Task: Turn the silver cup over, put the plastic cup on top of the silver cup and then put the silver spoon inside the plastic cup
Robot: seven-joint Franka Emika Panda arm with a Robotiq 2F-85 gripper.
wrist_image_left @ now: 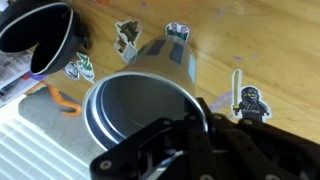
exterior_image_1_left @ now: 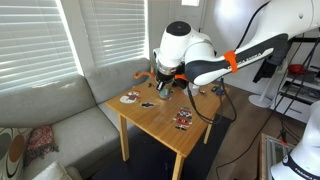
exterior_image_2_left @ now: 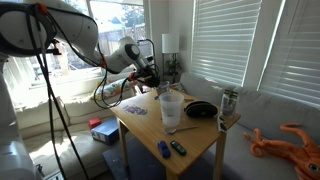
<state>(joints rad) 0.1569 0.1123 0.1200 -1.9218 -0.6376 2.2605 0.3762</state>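
Observation:
The silver cup (wrist_image_left: 150,95) fills the wrist view, standing upright with its open mouth toward the camera. My gripper (wrist_image_left: 200,115) is shut on its rim, one finger inside and one outside. In both exterior views the gripper (exterior_image_1_left: 163,86) (exterior_image_2_left: 150,76) hangs over the far part of the wooden table. The plastic cup (exterior_image_2_left: 171,110) stands upright near the table's middle, apart from the gripper. The silver spoon lies on the table near the plastic cup.
An open black glasses case lies beside the silver cup. Figure stickers (wrist_image_left: 251,101) lie on the table, and an orange piece (wrist_image_left: 57,99) on the sofa. A shiny can (exterior_image_2_left: 229,102) and small blue items (exterior_image_2_left: 166,149) are there. A sofa (exterior_image_1_left: 60,120) adjoins.

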